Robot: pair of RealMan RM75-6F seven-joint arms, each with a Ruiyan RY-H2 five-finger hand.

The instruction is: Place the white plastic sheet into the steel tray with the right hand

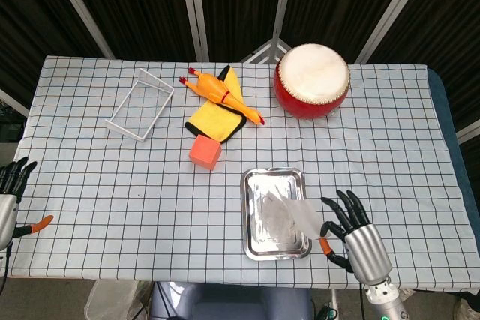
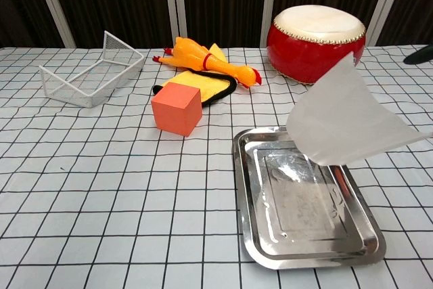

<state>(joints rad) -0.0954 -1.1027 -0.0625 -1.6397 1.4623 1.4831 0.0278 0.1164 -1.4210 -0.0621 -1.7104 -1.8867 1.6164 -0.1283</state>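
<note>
The white plastic sheet (image 1: 289, 213) hangs tilted above the steel tray (image 1: 247, 216), covering the tray's right half in the head view. My right hand (image 1: 356, 241) holds the sheet by its right edge just off the tray's right side, with the other fingers spread. In the chest view the sheet (image 2: 345, 120) is lifted clear of the tray (image 2: 242, 194), and only a dark fingertip (image 2: 419, 54) shows at the right edge. My left hand (image 1: 9, 194) rests at the table's far left edge, fingers apart, holding nothing.
A red drum (image 1: 311, 80) stands at the back right. A rubber chicken (image 1: 221, 94) lies on a yellow cloth (image 1: 212, 119), with an orange cube (image 1: 205, 152) in front of them. A white wire basket (image 1: 139, 104) sits at the back left.
</note>
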